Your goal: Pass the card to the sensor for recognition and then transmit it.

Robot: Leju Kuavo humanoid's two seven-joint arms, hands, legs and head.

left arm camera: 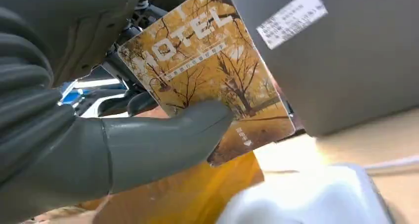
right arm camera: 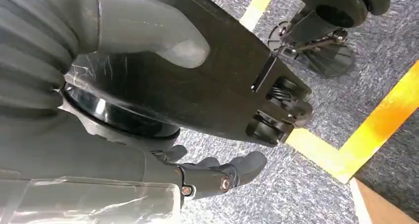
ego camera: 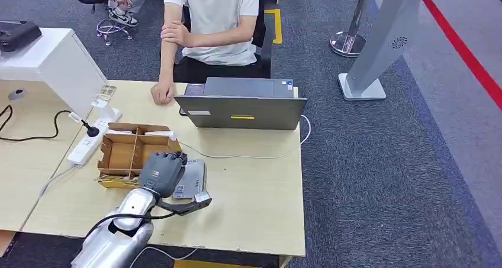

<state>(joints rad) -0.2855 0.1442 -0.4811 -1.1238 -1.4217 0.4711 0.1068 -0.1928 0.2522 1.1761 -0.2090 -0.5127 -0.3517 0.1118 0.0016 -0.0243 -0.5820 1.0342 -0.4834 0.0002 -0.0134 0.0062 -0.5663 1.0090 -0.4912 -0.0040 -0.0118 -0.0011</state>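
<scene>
- the left hand (ego camera: 161,172) is over the front-left part of the wooden table (ego camera: 254,209), above the pale sensor (ego camera: 190,180), just beside the front corner of the cardboard divider box (ego camera: 133,151).
- in the left wrist view the left hand (left arm camera: 123,145) pinches the card (left arm camera: 207,70), a yellow one with autumn trees and the word "hotel", thumb pressed on its face and darker fingers (left arm camera: 133,101) behind it.
- the card is tilted, its lower edge above the white sensor (left arm camera: 306,199), apart from it as far as can be told; the grey laptop (left arm camera: 341,61) back rises just past the card's far edge.
- the laptop (ego camera: 241,105) stands open at the table's far edge, a thin cable (ego camera: 243,156) running across the open tabletop between it and the sensor.
- bare tabletop lies to the right of the sensor up to the table's right edge; a white power strip (ego camera: 90,139) lies left of the box.
- a person (ego camera: 207,25) sits behind the laptop, one hand (ego camera: 161,93) resting on the table's far edge.
- the right hand (right arm camera: 217,177) hangs over grey carpet (right arm camera: 306,184) with yellow tape (right arm camera: 375,125); its dark fingers are stretched out, open, holding nothing.
</scene>
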